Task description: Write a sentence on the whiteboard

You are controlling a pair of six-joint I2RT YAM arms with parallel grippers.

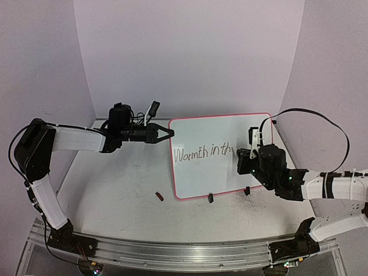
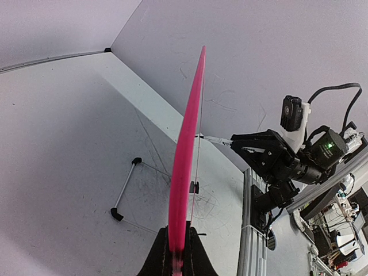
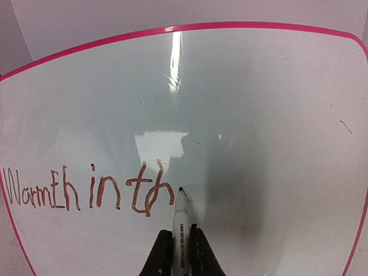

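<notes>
Starting at the left, the black two-finger left gripper (image 1: pixel 171 133) is reaching in from nine o'clock and clamping tight on the ten o'clock corner of the rectangular whiteboard (image 1: pixel 201 129) with the thin pink frame and rounded corners. In the left wrist view the fingers are cut off by the bottom edge. The board is showing there only edge-on, a pink blade, so none of its face can be seen.

At the board's seven o'clock, a small dark red cap-like piece (image 1: pixel 159 196) is lying alone on the scuffed grey tabletop (image 1: pixel 115 190); it is too small to identify for sure. Two little black clip feet (image 1: pixel 210 198) are sitting along the board's lower edge, down at the tabletop.

The board itself is standing mid-table, face towards the arms. Reddish-brown handwriting is running across its middle, reading "Warmth in th". From above, the final letters are showing just left of the right gripper.

The slim white marker (image 3: pixel 180 221) with a dark tip is pointing to twelve o'clock, its tip sitting just right of the last "h". I cannot tell whether it is actually pressing on the surface. Black print is running down the barrel, too fine to read.

The black right gripper (image 3: pixel 179 256) is squeezing closed on that marker, coming in from the board's four o'clock. A black cable (image 1: pixel 322 118) is looping over the arm, which is running off the frame's right side.
</notes>
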